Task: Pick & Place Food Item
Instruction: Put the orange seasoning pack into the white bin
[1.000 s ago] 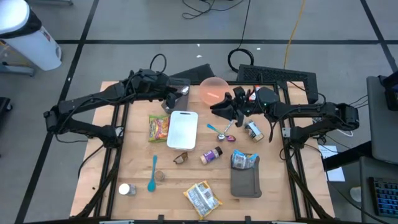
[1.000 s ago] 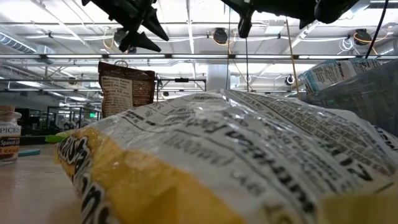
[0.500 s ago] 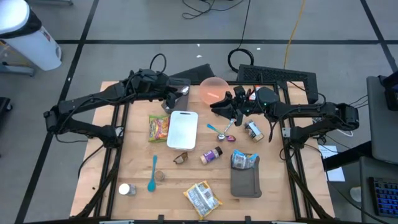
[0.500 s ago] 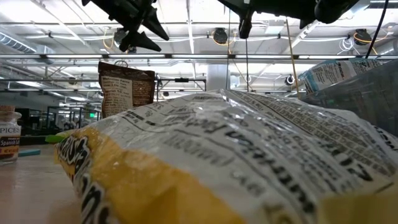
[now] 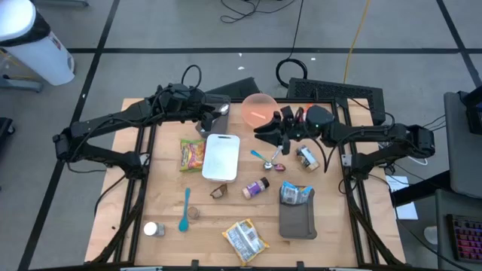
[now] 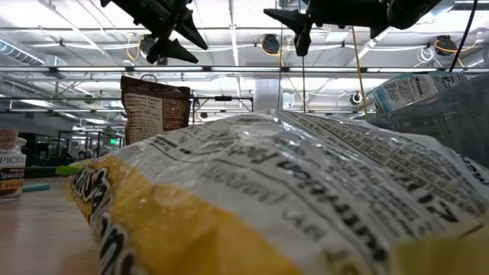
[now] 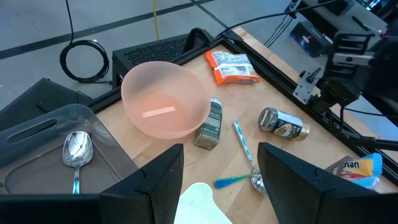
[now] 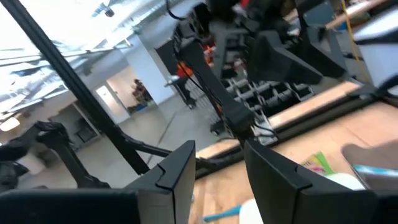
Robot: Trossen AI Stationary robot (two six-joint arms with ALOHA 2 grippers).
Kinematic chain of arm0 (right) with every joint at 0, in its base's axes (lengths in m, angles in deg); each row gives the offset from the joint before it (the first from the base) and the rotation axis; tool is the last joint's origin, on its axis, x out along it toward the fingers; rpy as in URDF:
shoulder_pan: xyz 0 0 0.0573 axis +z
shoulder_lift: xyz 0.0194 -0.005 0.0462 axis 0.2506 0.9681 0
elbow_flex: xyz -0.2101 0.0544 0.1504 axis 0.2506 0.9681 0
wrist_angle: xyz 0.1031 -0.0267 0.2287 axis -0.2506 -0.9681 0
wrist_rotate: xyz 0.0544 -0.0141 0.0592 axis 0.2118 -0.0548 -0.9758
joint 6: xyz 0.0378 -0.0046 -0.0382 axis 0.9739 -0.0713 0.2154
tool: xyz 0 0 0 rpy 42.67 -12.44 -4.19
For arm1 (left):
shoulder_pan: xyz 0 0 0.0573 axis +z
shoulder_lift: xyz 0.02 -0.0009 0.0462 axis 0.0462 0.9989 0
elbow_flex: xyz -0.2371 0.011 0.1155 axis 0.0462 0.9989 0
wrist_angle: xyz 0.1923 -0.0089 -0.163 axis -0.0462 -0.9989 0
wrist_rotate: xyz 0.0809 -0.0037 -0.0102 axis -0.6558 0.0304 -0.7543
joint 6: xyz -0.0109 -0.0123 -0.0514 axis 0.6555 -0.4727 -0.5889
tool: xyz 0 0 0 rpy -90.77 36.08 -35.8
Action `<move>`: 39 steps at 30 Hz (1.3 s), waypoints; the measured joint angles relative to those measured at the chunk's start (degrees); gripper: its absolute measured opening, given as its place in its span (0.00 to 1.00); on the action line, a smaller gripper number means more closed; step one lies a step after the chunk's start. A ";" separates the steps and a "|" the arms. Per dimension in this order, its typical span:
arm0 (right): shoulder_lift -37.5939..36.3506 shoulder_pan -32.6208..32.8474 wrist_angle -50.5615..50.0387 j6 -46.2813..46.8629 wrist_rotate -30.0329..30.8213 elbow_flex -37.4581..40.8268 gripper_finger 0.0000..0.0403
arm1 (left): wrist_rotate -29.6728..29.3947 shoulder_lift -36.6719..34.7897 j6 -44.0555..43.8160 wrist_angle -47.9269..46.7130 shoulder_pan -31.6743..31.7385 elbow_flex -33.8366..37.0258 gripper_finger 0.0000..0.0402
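Several food items lie on the wooden table (image 5: 166, 196): a green and yellow snack bag (image 5: 192, 153), a yellow chip bag (image 5: 245, 239) at the near edge that fills the low view (image 6: 290, 198), a blue bag (image 5: 295, 193), a can (image 5: 306, 157) and an orange packet (image 7: 233, 66). My left gripper (image 5: 213, 117) hangs open above the far left, beside the pink bowl (image 5: 258, 108). My right gripper (image 5: 263, 129) hangs open in the air just right of the bowl. Neither has anything between its fingers (image 7: 158, 180) (image 8: 177, 177).
A white cutting board (image 5: 221, 156) lies mid-table, with a blue-handled spoon (image 5: 263, 156) and a spice jar (image 5: 256, 187) nearby. A grey tray (image 5: 298, 220) sits near right, a clear tray holding a spoon (image 7: 74, 152) far left. A teal spatula (image 5: 185, 209) and small shaker (image 5: 153, 229) lie near left.
My right gripper has lowered its fingers slightly, now about level, staying over the same spot on the table. My left gripper has kept still. Nothing on the table has moved.
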 joint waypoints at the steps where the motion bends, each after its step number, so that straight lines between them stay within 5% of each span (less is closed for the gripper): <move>1: 0.02 -0.09 -0.37 -0.57 -0.05 0.00 0.32 | 0.01 0.00 -0.01 0.00 0.00 0.00 0.53; 25: 0.02 -0.12 -14.40 -10.10 -0.08 -0.04 0.32 | 0.04 0.00 -4.12 2.61 -0.02 0.00 0.53; 39: -0.68 -2.54 -49.85 -26.25 11.88 -14.70 0.32 | -1.51 -0.02 -12.17 15.95 0.24 0.00 0.53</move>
